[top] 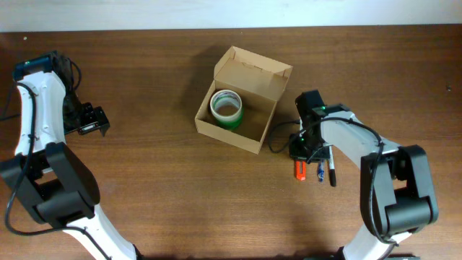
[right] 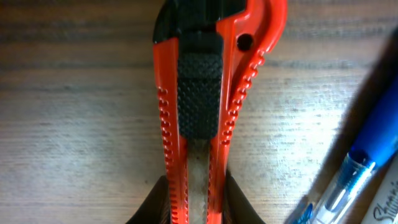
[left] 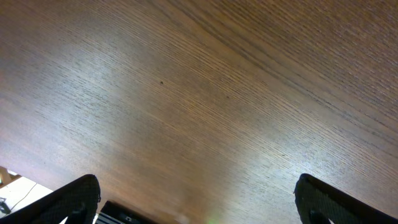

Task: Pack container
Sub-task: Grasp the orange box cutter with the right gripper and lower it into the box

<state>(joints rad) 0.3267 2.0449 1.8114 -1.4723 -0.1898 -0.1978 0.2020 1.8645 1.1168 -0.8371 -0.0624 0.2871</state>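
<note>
The container (top: 254, 139), a tan cardboard box with its flap lid open, stands at the table's middle with a green tape roll (top: 227, 108) inside. My right gripper (top: 300, 154) is to the right of the box, shut on a red utility knife (right: 198, 106) that also shows in the overhead view (top: 299, 171), low over the table. A blue pen (top: 320, 171) and a black marker (top: 332, 173) lie just right of the knife. My left gripper (top: 96, 124) is open and empty at the far left, above bare wood (left: 199, 112).
A black cable (top: 278, 144) runs between the box and my right gripper. The pen (right: 348, 180) and marker (right: 388, 205) lie close beside the knife in the right wrist view. The table's far edge meets a white wall (top: 231, 11).
</note>
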